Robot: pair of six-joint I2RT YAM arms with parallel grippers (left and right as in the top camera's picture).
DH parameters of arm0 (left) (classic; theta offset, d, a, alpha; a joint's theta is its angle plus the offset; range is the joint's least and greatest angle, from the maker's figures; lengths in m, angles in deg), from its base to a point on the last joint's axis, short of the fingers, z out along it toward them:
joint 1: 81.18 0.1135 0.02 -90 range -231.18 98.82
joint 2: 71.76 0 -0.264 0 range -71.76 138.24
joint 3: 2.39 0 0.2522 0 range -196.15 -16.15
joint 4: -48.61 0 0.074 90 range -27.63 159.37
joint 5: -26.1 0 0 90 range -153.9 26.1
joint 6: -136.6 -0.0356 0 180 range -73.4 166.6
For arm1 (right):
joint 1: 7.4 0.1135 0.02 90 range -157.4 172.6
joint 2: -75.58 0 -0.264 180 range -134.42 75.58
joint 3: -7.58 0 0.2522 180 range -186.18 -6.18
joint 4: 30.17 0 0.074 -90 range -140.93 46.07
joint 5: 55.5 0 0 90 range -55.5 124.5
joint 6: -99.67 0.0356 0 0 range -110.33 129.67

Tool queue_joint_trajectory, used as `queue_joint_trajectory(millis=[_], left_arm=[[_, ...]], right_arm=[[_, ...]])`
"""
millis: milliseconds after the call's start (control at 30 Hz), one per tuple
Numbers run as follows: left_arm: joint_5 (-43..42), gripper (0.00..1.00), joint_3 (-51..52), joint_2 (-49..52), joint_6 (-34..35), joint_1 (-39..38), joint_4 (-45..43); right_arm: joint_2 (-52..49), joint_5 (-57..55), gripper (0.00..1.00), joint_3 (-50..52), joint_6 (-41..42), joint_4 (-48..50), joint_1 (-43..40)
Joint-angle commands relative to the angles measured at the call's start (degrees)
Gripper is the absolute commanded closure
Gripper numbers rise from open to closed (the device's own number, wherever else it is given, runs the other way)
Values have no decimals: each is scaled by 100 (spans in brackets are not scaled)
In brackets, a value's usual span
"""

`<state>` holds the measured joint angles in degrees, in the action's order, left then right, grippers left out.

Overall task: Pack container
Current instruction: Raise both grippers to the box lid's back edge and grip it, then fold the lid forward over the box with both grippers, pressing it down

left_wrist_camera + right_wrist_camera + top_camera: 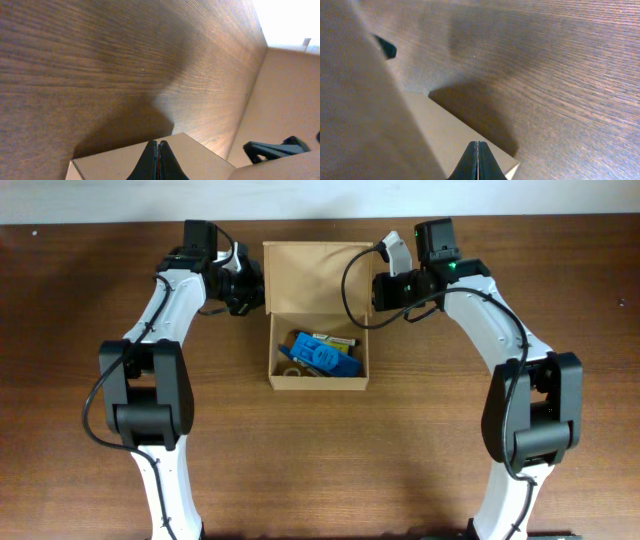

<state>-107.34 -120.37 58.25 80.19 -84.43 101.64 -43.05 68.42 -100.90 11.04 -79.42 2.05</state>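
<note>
The tan cardboard container [317, 384] sits open at the table's middle, its hinged lid [315, 275] folded back toward the far edge. Inside lie a flat blue plastic object [325, 357] and small items I cannot make out. My left gripper [250, 288] is shut at the lid's left edge, its tips [157, 145] against a small side flap [200, 160]. My right gripper [378, 290] is shut at the lid's right edge, its tips [478, 145] against the opposite side flap [445, 135]. Neither flap sits between the fingers.
The dark wooden table [90, 480] surrounds the box. The far table edge [320, 220] runs just behind the lid and both wrists. The right gripper's finger shows across the lid in the left wrist view [275, 149].
</note>
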Motion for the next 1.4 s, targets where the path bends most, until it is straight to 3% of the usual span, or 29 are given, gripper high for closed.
queue_joint_trajectory(millis=[0,433,667,800,1067,1200,1367], left_arm=[[9,98,-184,46,-693,11,-2],[42,98,-684,46,-1816,11,245],[295,98,-1167,22,-2938,9,1696],[1355,98,-1445,-85,-3432,17,2765],[3141,98,-1467,-693,-3421,15,3224],[4041,98,-1467,-977,-3029,15,3497],[4225,98,-1467,-1047,-2745,17,3792]], right_arm=[[463,57,96,-90,-382,-142,107],[1014,190,97,-87,-916,-881,111],[1303,184,96,-90,-1209,-1580,614],[1318,-13,96,-87,-1152,-1858,1169],[1259,-2557,96,-70,138,-1875,2361],[946,-2732,96,-42,518,-1858,2638],[579,-2863,96,-42,691,-1781,2734]])
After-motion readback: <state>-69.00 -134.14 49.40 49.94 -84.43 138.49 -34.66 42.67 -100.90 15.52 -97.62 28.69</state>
